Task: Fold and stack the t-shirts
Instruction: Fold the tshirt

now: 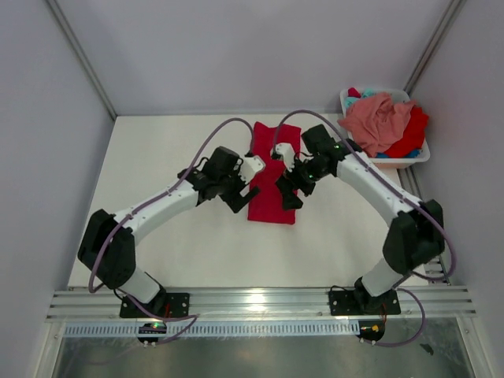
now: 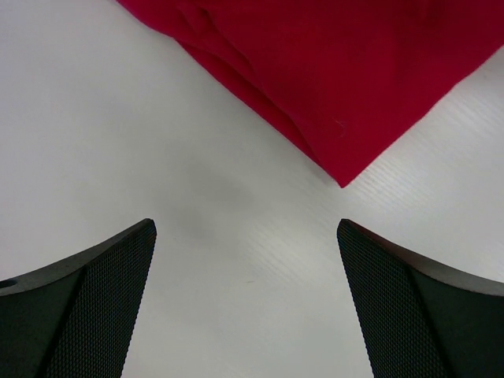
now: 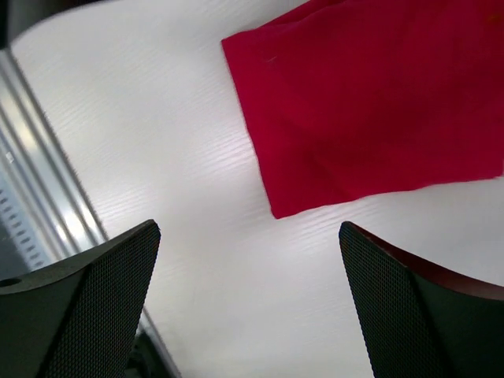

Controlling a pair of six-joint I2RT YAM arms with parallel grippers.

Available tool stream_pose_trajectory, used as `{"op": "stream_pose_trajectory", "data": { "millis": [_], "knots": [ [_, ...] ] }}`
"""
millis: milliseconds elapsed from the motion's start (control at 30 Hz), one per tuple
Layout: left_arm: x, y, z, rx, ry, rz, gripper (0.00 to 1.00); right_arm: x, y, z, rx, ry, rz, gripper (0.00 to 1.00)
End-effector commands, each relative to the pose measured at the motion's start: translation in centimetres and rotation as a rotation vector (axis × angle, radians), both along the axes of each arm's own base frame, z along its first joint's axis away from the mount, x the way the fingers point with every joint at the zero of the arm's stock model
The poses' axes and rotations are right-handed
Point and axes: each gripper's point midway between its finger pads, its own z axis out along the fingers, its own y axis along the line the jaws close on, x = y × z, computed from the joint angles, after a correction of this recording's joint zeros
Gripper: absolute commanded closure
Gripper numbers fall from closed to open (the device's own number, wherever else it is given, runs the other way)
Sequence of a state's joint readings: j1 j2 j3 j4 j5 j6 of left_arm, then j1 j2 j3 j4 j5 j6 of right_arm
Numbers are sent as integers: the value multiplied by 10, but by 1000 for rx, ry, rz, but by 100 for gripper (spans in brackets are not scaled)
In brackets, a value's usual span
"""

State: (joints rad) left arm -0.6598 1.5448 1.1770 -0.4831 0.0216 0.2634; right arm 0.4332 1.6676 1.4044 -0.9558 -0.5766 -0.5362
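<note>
– Two grippers, and nothing in either?
– Nothing. The left gripper (image 2: 246, 226) is spread wide with only bare table (image 2: 118, 118) between its fingers. The right gripper (image 3: 247, 226) is spread just as wide, also over bare table.
– Where does the cloth lie from each?
– In the left wrist view, a corner of the red t-shirt (image 2: 354, 71) points down toward the gap from the upper right of the frame, near the fingertips but clear of them. In the right wrist view another corner sits upper middle, and the cloth fills the upper right.
– And from above?
– The red t-shirt (image 1: 270, 209) lies folded into a narrow strip at the centre of the frame, its long axis running top to bottom, away from the arm bases. The left gripper (image 1: 240, 193) is just beside its left edge and the right gripper (image 1: 289, 189) hangs over its right edge. Both are at the strip's lower half.
– Which arm is nearer?
– About even, I'd judge, with the right slightly more over the cloth. Since they flank the lower end, the next fold looks like a two-armed one across the long axis, each arm taking its own corner.
– The other shirts?
– In the white basket (image 1: 407, 162) at the upper right. A salmon t-shirt (image 1: 378, 118) is on top, a second red t-shirt (image 1: 415, 130) is under it, and teal cloth (image 1: 367, 93) shows at the rim. They are well apart from both grippers and not yet folded.
</note>
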Motion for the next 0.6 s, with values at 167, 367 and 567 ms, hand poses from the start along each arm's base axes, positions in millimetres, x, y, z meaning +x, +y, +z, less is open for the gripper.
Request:
{"op": "stream_pose_trajectory", "data": {
  "millis": [167,367,567],
  "knots": [
    [-37,-36,-29,-99,201,-227,3,64,-58,12,-161,-468,-419,1],
    [-44,-46,-43,53,117,-321,5,89,-88,-3,-307,-573,-541,0],
    [-54,-64,-54,168,-2,-415,3,95,-93,-4,-327,-596,-578,1]
  ]
}}
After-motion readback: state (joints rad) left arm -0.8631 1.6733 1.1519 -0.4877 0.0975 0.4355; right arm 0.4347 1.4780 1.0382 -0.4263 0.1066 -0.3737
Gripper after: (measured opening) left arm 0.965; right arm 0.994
